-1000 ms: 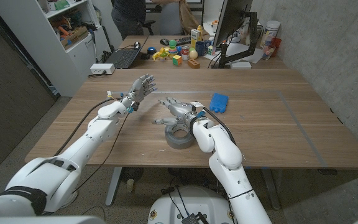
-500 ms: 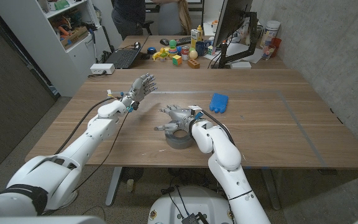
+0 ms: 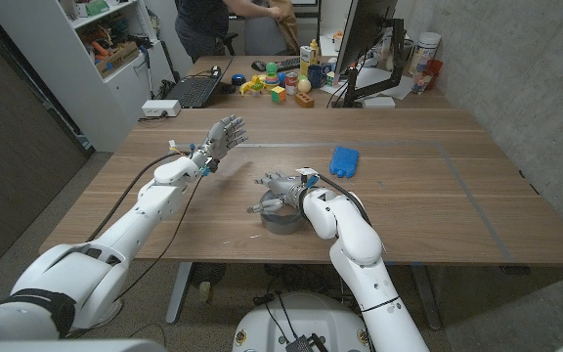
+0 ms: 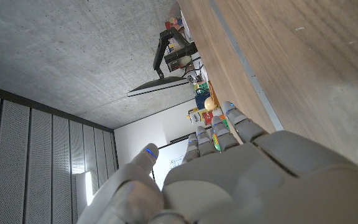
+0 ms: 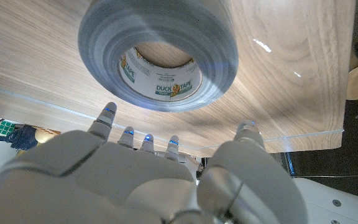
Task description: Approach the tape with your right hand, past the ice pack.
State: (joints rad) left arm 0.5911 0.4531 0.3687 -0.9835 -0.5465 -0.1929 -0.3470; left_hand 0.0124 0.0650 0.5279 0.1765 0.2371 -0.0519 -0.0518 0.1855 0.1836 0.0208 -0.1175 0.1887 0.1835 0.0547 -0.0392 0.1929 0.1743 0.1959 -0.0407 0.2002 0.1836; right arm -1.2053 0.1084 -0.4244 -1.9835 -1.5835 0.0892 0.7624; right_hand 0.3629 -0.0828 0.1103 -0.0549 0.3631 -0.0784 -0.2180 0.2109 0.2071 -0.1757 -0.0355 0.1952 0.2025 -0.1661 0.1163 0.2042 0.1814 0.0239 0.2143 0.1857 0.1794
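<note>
Grey tape [image 5: 158,55] roll, flat on the wooden surface [image 3: 428,200], white printed core showing. Lying mid-surface, just under the right hand [image 3: 280,186], fingers [image 5: 107,116] spread above it, grasping nothing. Blue ice pack [image 3: 344,160] beyond, near. Left hand [image 3: 223,134] raised apart, fingers released. Bare wood toward the right edge.

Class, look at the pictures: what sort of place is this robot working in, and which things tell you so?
Probably an office or lab workroom: a laptop and a monitor on the far desk, storage shelves behind, bare concrete wall.
</note>
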